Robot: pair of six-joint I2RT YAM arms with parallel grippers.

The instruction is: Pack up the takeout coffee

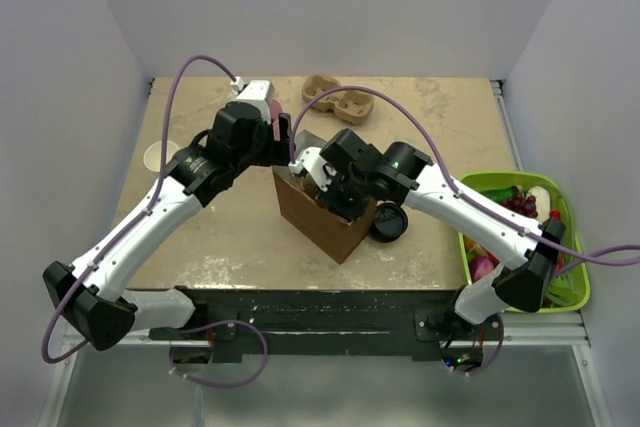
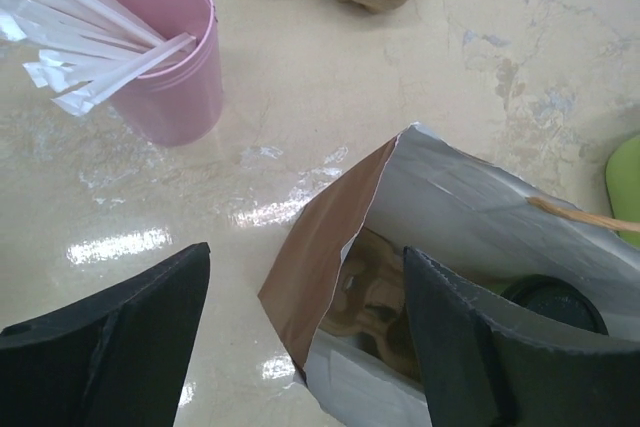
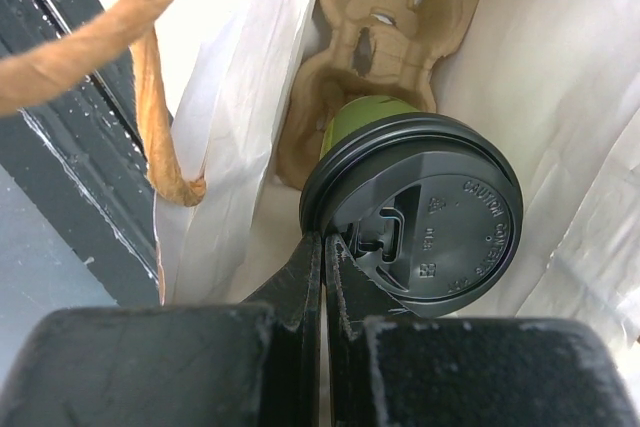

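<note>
Here, the right gripper [image 3: 322, 247] has its jaws pressed together with nothing between them. Its tips touch the rim of the takeout coffee [image 3: 430, 217], which sits lid up inside the paper bag [image 1: 305, 219] against the cardboard carrier [image 3: 385, 57]. The left gripper [image 2: 300, 277] hangs over the bag's mouth, jaws wide apart and empty. The bag stands toward the worktop's [image 1: 220, 237] near edge. The likely trouble is the tips hooking that rim on withdrawal — popping the lid or tipping the cup — or the twine handle [image 3: 150, 97] snagging.
</note>
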